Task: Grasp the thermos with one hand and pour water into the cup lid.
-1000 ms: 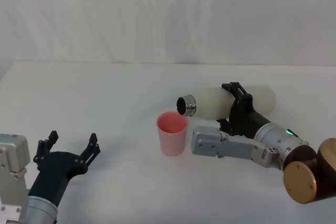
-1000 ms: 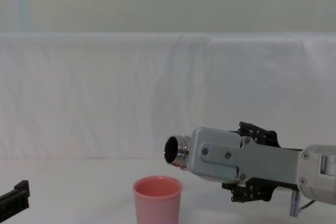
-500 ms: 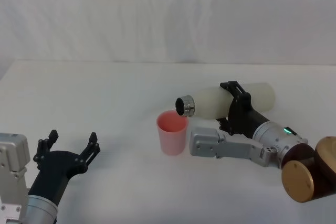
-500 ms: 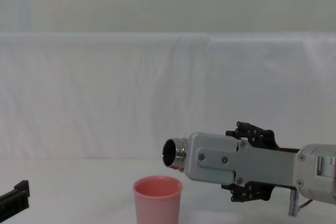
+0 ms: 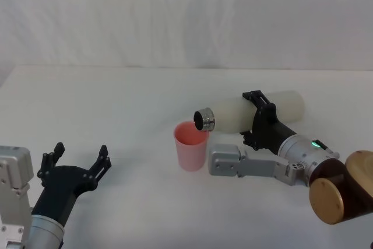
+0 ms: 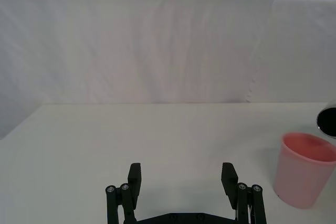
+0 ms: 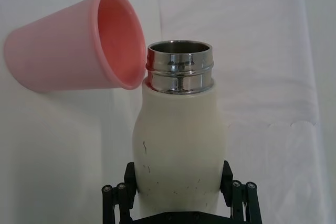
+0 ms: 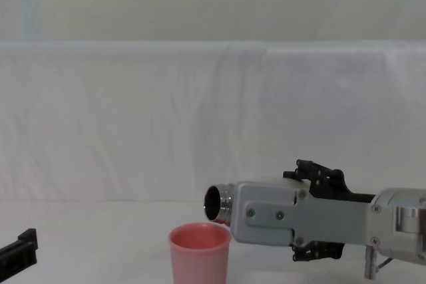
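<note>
**White table, white backdrop**

A table (image 5: pixel 145 91) with a plain white top spreads across the head view, its far edge running from about 9 o'clock to 3 o'clock. Beyond that edge hangs a white cloth backdrop (image 5: pixel 186 16), faintly wrinkled. In the chest view a paler band (image 8: pixel 213 1) runs above the cloth at 12 o'clock, possibly a wall.

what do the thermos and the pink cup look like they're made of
Thermos: matte cream coating, scuffed with small dark marks, over what is probably metal; its neck is mirror-bright threaded steel. Cup lid: likely plastic, with uniform salmon colour, soft sheen and a rounded moulded rim.
</note>
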Available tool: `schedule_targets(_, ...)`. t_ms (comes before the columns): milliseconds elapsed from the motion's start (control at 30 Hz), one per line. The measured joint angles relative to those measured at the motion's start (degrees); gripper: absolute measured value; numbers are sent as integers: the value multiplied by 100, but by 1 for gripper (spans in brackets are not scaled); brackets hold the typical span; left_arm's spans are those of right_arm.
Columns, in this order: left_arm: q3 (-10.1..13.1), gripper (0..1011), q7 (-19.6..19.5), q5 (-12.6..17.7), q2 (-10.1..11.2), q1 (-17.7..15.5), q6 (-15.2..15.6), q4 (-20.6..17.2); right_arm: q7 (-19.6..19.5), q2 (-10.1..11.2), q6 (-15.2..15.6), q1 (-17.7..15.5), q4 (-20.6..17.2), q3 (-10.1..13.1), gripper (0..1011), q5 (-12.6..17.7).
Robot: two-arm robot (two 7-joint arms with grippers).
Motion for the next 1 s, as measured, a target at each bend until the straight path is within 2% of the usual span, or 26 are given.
schedule_targets(433,0,1001,0,0,0,0,0,0,-23,23,56,50,41,-97,950,-219)
schedule_targets(1000,0,1001,0,0,0,0,0,0,-8,35,69,108,48,-119,950,-315)
